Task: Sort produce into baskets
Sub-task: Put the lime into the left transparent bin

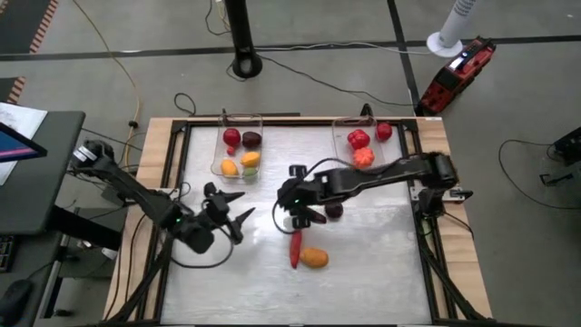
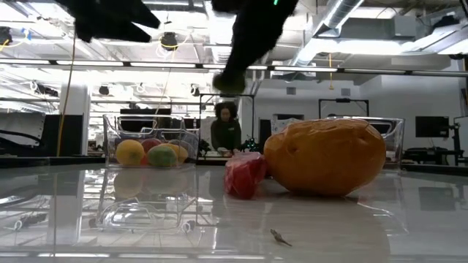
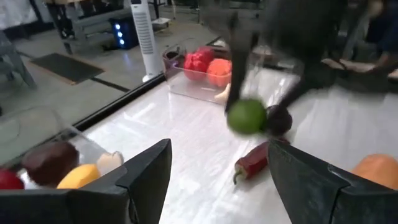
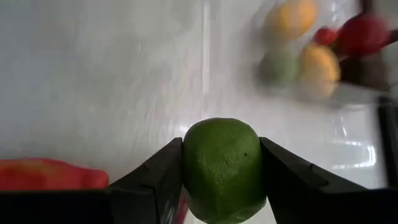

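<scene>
My right gripper (image 1: 295, 202) is shut on a round green lime (image 4: 222, 168) above the middle of the table. Below and near it lie a red chili (image 1: 295, 247), an orange piece (image 1: 314, 258) and a dark purple piece (image 1: 334, 211). My left gripper (image 1: 238, 218) is open and empty at the left of the middle, its fingers pointing toward the lime (image 3: 246, 116). The left clear bin (image 1: 241, 150) holds red, dark, yellow and orange pieces. The right clear bin (image 1: 363, 141) holds red and orange pieces. My right gripper pinches the lime by its two opposite sides (image 4: 186, 168) between its two fingers. In the low view the fingers slant down from above onto the lime (image 2: 229, 82). The lime is lifted clear of the table.
Both bins stand along the table's far edge. A raised frame (image 1: 172, 182) runs round the table. A red-and-black device (image 1: 458, 73) and a white fan base (image 1: 449, 36) stand on the floor beyond. A person (image 2: 225, 130) shows in the room behind.
</scene>
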